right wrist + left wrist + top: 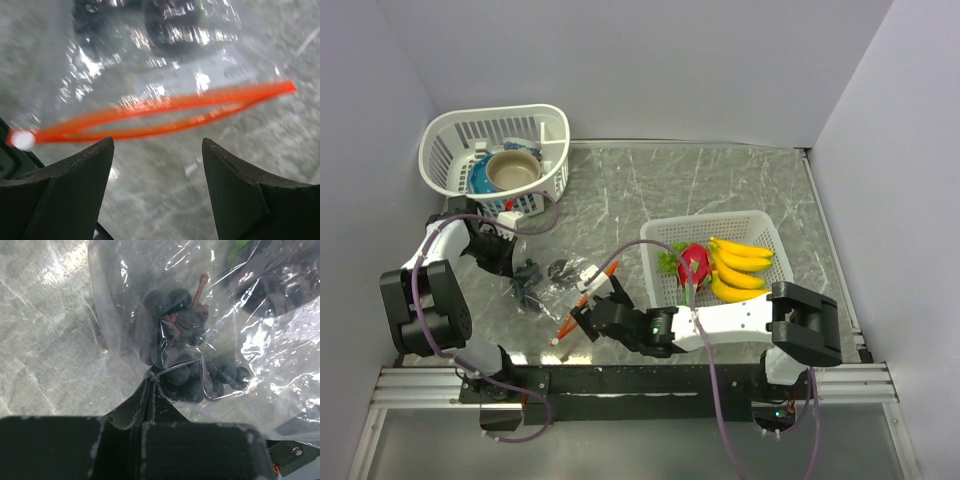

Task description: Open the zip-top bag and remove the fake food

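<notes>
Since the right gripper (157, 150) stands with its jaws spread and nothing between them, the zip-top bag (555, 285) is secured at one end only; the left gripper (150, 382) is pressed together on a fold of clear film opposite the zip, just beside the dark grape cluster (180, 355) inside. Risks noted: the thin film may slip from that pinch once the mouth is pulled; the right jaws may close over both lips of the orange zip strip (165, 107) and press it shut rather than part it; the limp bag may drag across the table (740, 180). Position: the bag lies flat between the two grippers; the strip runs crosswise just ahead of the right fingertips, apart from them, its lips seemingly parted mid-length. The bananas (740, 265) and dragon fruit (695, 262) sit in the white mesh basket (760, 225) alongside.
</notes>
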Motion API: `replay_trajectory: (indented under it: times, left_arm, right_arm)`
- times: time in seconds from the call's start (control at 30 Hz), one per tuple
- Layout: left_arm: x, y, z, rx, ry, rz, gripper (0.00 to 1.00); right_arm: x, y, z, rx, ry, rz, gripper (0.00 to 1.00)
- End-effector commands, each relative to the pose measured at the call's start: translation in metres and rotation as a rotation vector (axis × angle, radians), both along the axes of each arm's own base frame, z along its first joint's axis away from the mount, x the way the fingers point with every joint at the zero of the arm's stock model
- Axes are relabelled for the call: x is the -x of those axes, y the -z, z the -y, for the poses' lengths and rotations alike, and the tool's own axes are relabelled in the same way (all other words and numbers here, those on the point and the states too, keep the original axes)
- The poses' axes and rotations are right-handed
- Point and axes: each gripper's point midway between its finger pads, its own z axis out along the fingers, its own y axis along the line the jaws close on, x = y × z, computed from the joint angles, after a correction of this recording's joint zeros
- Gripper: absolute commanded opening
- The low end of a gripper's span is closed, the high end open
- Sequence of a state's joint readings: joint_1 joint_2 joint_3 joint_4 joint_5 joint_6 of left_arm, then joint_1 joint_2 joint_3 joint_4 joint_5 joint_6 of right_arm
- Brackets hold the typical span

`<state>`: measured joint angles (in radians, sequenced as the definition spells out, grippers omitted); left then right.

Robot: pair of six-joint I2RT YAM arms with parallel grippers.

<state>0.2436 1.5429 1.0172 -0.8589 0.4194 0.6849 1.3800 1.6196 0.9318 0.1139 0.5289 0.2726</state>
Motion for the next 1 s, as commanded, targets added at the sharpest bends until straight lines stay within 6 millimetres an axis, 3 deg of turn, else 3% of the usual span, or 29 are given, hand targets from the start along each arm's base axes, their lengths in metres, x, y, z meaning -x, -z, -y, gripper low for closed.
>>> replay_trajectory:
  times: [0.0, 0.13, 0.27, 0.77, 0.97]
  left_arm:
    - [-0.004, 0.001, -0.002, -0.005, -0.001, 0.017, 0.01]
    - [-0.003, 0.001, -0.002, -0.002, 0.003, 0.011, 0.01]
    - [-0.002, 0.003, -0.003, -0.015, 0.014, 0.013, 0.01]
    - [-0.002, 0.008, -0.003, -0.009, 0.014, -0.006, 0.01]
    - [0.000, 0.007, -0.002, -0.005, 0.015, -0.008, 0.01]
  right_arm:
    - [-0.013, -0.032, -0.031, -0.114, -0.004, 0.030, 0.79]
    - [-0.021, -0.015, -0.040, -0.103, -0.014, -0.015, 0.79]
    - [-0.025, -0.005, -0.037, -0.102, -0.005, -0.035, 0.77]
    - [-0.012, -0.024, -0.003, -0.202, 0.015, -0.048, 0.74]
    - [-0.014, -0.010, -0.006, -0.166, 0.016, -0.055, 0.75]
